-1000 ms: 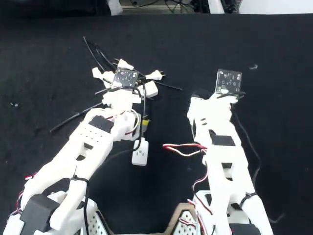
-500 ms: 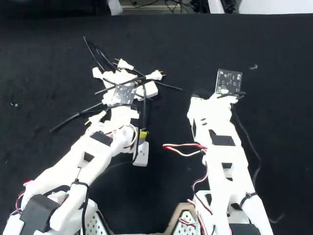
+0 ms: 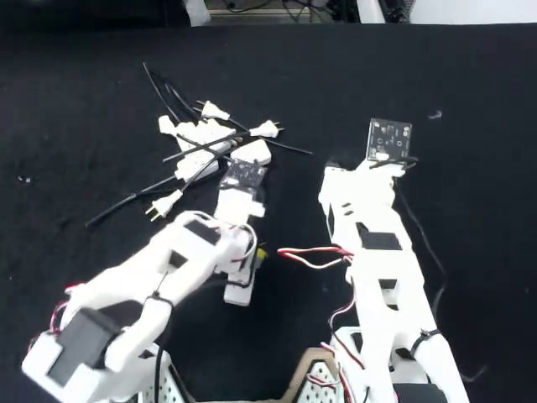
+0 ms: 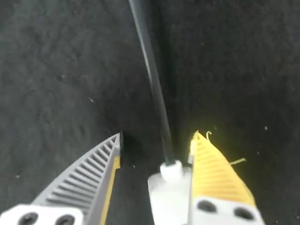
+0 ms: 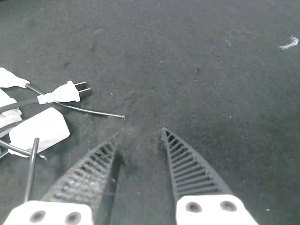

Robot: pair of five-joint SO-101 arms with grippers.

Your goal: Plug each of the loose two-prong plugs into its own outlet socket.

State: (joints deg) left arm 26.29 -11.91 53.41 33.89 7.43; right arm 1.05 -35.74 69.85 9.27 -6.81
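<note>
A pile of white two-prong plugs (image 3: 267,128) on black cables and white socket blocks (image 3: 252,153) lies at the back left of the black cloth. One plug (image 3: 164,206) lies apart at the pile's near edge. The left arm (image 3: 193,252) is beside the pile. My left gripper (image 4: 157,136) is open, with a white cable-end piece (image 4: 168,187) against the yellow finger (image 4: 211,173) and a gap to the grey finger. The piece's black cable (image 4: 150,70) runs out past the tips. My right gripper (image 5: 140,131) hangs open and empty over bare cloth, right of a plug (image 5: 65,91).
A white block (image 3: 237,290) on a cable lies close under the left arm. The right arm (image 3: 377,252) stretches up the table's right half, with red and white wires (image 3: 310,254) looping off it. The cloth's far edge (image 3: 268,25) borders clutter.
The left arm has swung right and drawn back from the pile toward the near side. The white block by it slid nearer. The right arm has kept still.
</note>
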